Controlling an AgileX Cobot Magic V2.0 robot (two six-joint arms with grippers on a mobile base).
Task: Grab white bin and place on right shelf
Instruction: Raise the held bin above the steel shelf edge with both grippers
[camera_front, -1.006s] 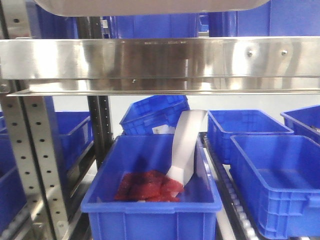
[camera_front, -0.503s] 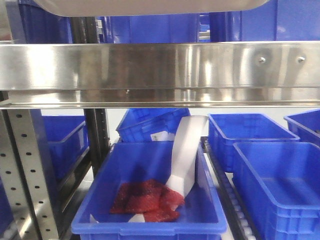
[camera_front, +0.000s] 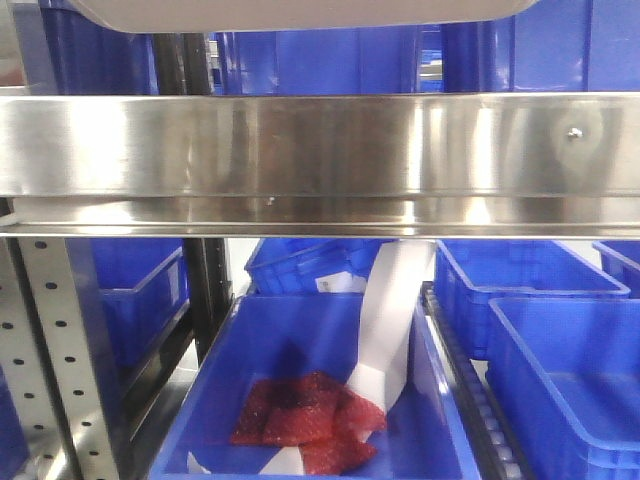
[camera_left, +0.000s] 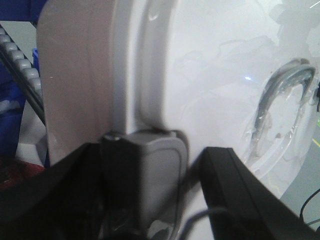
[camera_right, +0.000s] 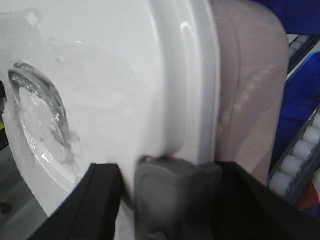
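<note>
The white bin (camera_front: 300, 12) shows only as its pale underside along the top edge of the front view, just above the right shelf's shiny steel front rail (camera_front: 320, 145). In the left wrist view the white bin's glossy lid (camera_left: 215, 75) and pinkish side fill the frame. My left gripper (camera_left: 155, 160) is shut on the bin, its black fingers either side of a grey latch (camera_left: 157, 175). My right gripper (camera_right: 167, 172) grips the opposite end of the white bin (camera_right: 110, 75) the same way, around the other grey latch (camera_right: 175, 192).
Below the rail, a blue bin (camera_front: 300, 350) holds red pieces (camera_front: 305, 420) and a white strip (camera_front: 390, 320). More blue bins (camera_front: 560, 350) sit to the right and behind. A perforated steel upright (camera_front: 60, 350) stands at the left. Roller tracks (camera_right: 300, 155) run beside the bins.
The steel rail has grown larger and sunk lower in the front view, and the blue bins below have slid down. The white bin's underside stays at the top edge.
</note>
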